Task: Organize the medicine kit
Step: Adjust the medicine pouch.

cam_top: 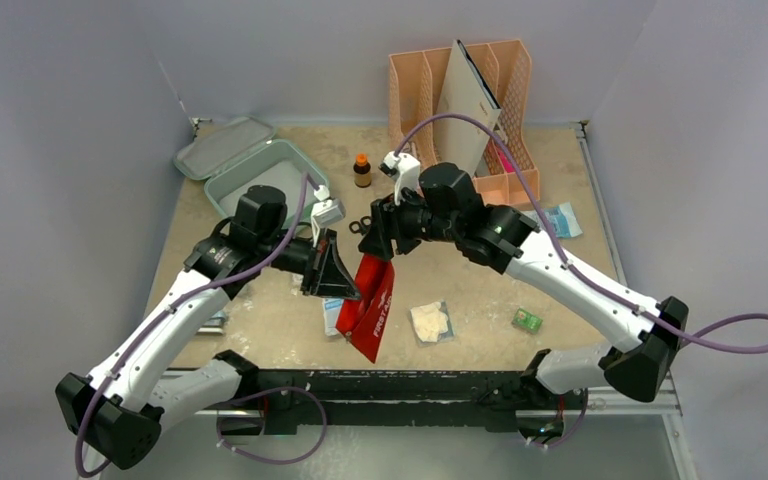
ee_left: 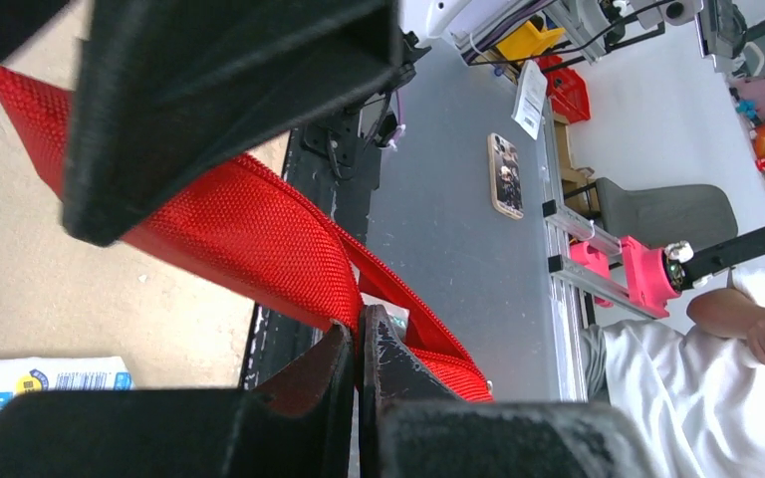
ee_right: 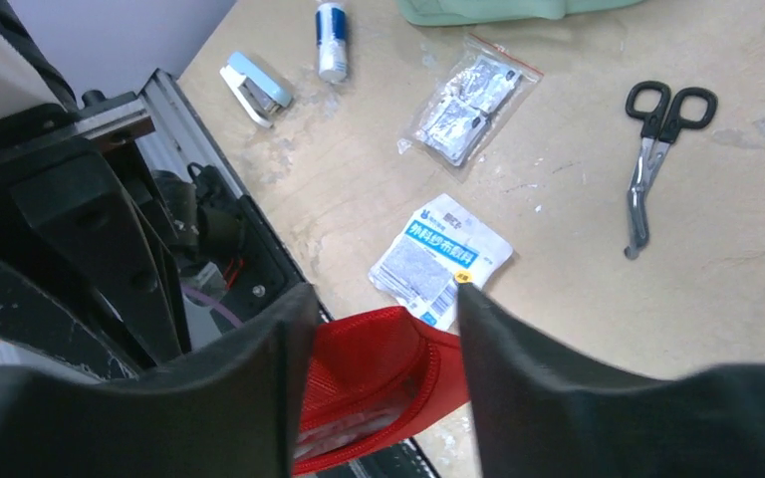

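The mint-green medicine kit (cam_top: pixel 270 172) lies open at the back left, its lid (cam_top: pixel 215 148) folded back; its edge shows in the right wrist view (ee_right: pixel 498 10). A red first-aid pouch (cam_top: pixel 370 300) hangs above the table's front middle, held by the left gripper alone. My left gripper (cam_top: pixel 345 285) is shut on the pouch's edge (ee_left: pixel 249 229), its fingertips (ee_left: pixel 347 344) pinched together on the fabric. My right gripper (cam_top: pixel 380 248) is closing on the pouch's top end; in its wrist view the unzipped red mouth (ee_right: pixel 379 368) fills the gap between the jaws.
A peach file organizer (cam_top: pixel 465 110) stands at the back. A brown bottle (cam_top: pixel 362 170), scissors (ee_right: pixel 657 149), a sachet bag (ee_right: pixel 468 100), a dressing packet (ee_right: pixel 443 257), a stapler (ee_right: pixel 254 90), a white tube (ee_right: pixel 332 28), a gauze packet (cam_top: pixel 430 322) and a green box (cam_top: pixel 527 320) lie about.
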